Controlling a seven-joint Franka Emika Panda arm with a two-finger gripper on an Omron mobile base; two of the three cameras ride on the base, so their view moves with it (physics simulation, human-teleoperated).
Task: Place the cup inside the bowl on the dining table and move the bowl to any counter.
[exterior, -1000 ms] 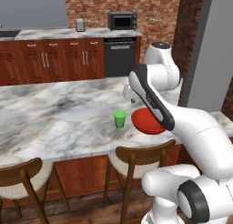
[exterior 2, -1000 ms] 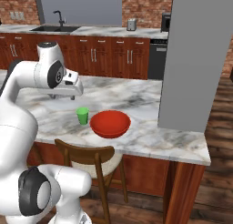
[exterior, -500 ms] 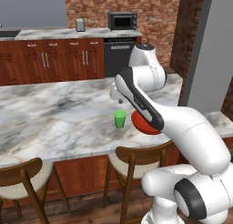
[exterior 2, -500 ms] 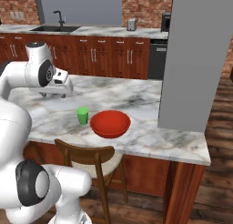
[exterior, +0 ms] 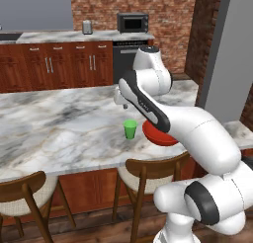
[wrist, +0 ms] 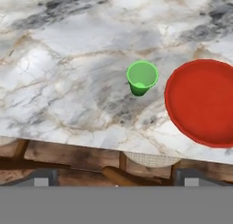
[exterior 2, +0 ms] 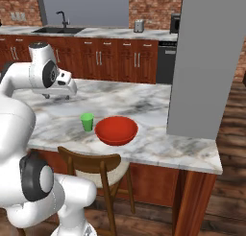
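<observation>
We saw white arm swing leftward across marble tabletop [exterior 2: 144, 103] over last second; claw [exterior 2: 58, 94] now hovered above tabletop, behind and left of small bright-green tumbler [wrist: 142, 77], jaws spread wide, nothing held. We judged approach to tumbler underway, grasp not begun. Tumbler stood upright, long axis vertical, mouth up, just beside wide glossy red bowl [wrist: 205, 102], not touching.

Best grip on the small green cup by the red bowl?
Take the small bright-green tapered cup from straight above, fingers closing across its upper wall near the rim. It stands upright, open mouth up, no handle. Line the fingers up parallel to the wide glossy red bowl's near edge, since the bowl sits close beside it.
</observation>
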